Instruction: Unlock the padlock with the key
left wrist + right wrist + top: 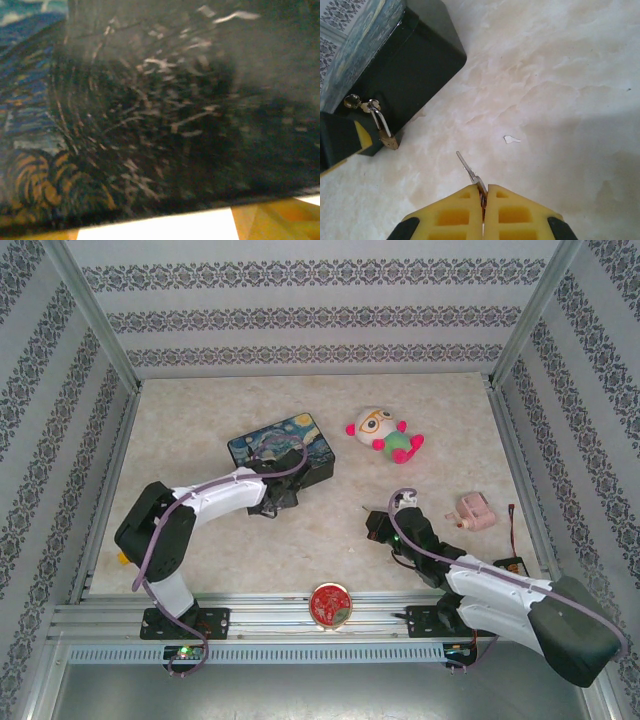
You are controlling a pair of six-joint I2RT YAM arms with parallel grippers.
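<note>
The small brass padlock (388, 136) hangs by its silvery shackle from the hasp on the front of the dark starry-night tin box (280, 448). My right gripper (484, 192) is shut on the key (469, 169), whose thin blade points up-left toward the padlock, about a hand's width short of it above the table. In the top view that gripper (378, 523) hovers to the right of the box. My left gripper (272, 498) is at the box's near side, and its yellow fingers (272, 220) stand wide apart under the blurred painted box (150, 100). One of its fingers (362, 136) shows beside the padlock.
A plush doll (385, 433) lies at the back right of the marble tabletop (200, 420). A pink toy (475, 512) and a small dark device (512, 565) sit at the right. A red round dish (330, 603) rests at the near rail. Patterned walls enclose the table.
</note>
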